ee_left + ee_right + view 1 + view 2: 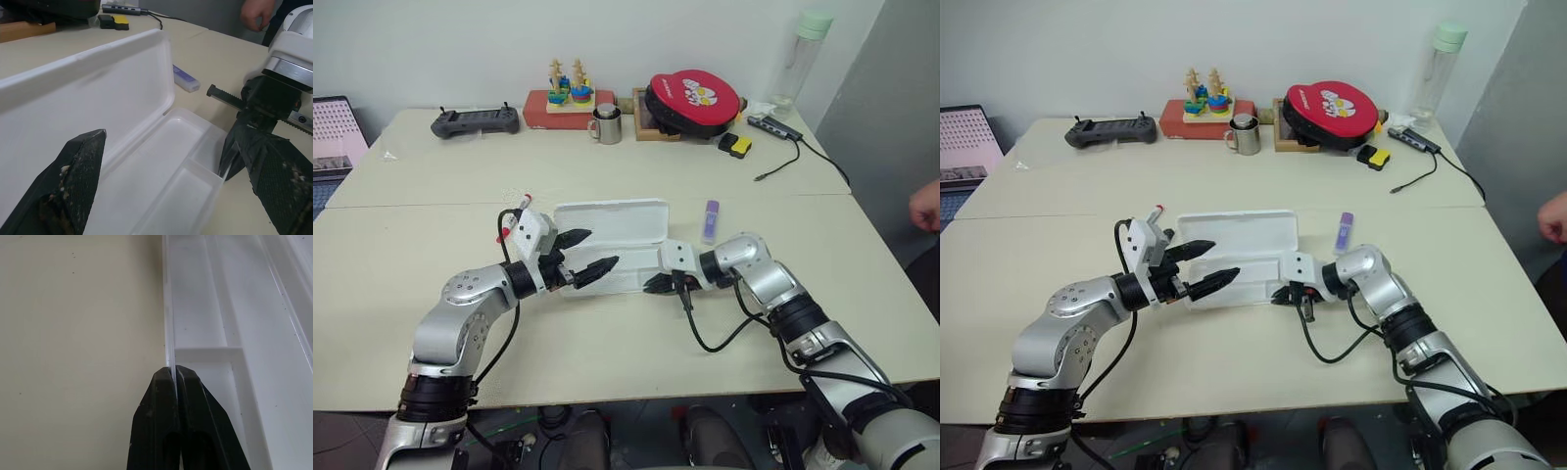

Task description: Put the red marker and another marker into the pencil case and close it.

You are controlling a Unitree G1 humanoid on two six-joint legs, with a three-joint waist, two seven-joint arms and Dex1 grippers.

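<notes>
The flat white plastic pencil case (612, 240) is lying open at the table's centre, lid raised on its far side. The right gripper (175, 374) is pinching the tray's near wall with its jaws fully closed, while the left gripper (590, 252) is hovering wide open over the case's left end, holding nothing. The stubby lavender marker (710, 221) is lying just right of the case, and the red-capped white marker (515, 216) is lying just left of it.

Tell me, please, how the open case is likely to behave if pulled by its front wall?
The case looks thin plastic and empty, so probably light and apt to slide. The right tool pinches only its thin wall, which may flex. The raised lid could make it tip back.
</notes>
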